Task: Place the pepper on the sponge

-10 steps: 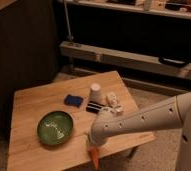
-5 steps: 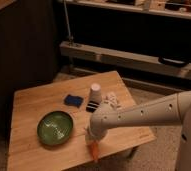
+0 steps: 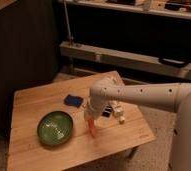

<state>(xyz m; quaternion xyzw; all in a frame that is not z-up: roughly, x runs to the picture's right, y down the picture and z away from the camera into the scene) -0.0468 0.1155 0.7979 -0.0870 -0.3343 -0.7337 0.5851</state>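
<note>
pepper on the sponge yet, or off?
Off. The pepper hangs from the gripper beside the green bowl; the sponge lies bare, farther back on the table.

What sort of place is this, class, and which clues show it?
Probably a robot test lab or workshop: a wooden table with a green bowl and sponge, metal racking behind, and the robot's hand holding the pepper just above the table beside the bowl.

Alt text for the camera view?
The gripper holds the orange pepper over a wooden table, beside a green bowl. The blue sponge lies farther back on the table, apart from the pepper.
</note>
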